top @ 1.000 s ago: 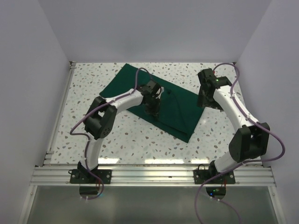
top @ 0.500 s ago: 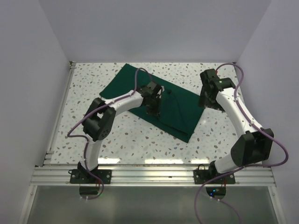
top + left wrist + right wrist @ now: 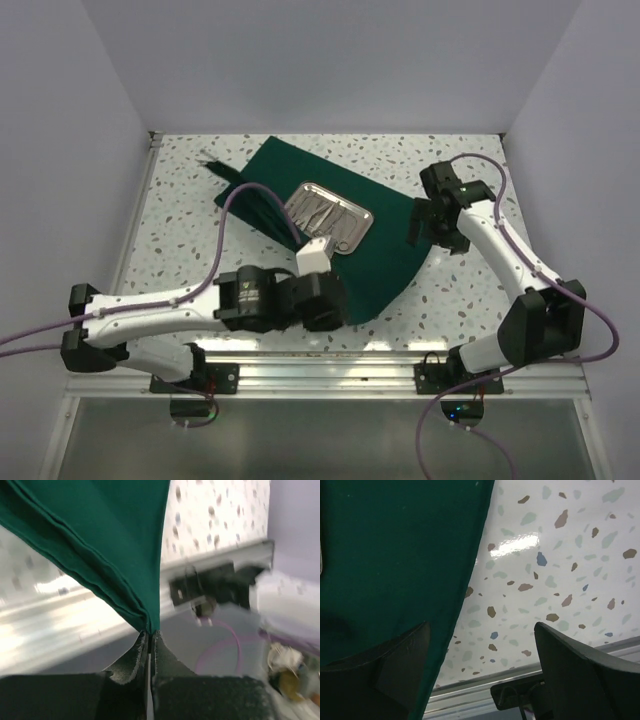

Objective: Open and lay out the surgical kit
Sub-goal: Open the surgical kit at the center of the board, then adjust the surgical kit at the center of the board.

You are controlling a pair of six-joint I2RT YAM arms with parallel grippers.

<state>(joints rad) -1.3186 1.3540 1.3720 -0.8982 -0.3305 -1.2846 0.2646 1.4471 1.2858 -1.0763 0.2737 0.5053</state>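
Observation:
The dark green cloth wrap [image 3: 385,250] lies spread on the speckled table, and its near flap is drawn toward the front edge. A shiny steel tray [image 3: 330,213] with slim silver instruments sits uncovered on the cloth's middle. My left gripper [image 3: 327,300] is raised near the front edge and shut on the cloth's near corner. The left wrist view shows the jaws [image 3: 149,633] pinching the folded cloth edge [image 3: 100,540], which hangs taut. My right gripper [image 3: 424,226] is open over the cloth's right edge. In the right wrist view [image 3: 480,650] nothing is between its fingers, with cloth [image 3: 395,555] under the left one.
A metal rail [image 3: 330,372] runs along the table's front edge, and another lines the left side [image 3: 130,240]. White walls close the back and both sides. A flap of the cloth is lifted at its far left corner.
My left arm has swung back toward the front edge with the cloth corner in its grip. This opened the flap and uncovered the steel tray. My right gripper shifted slightly nearer.

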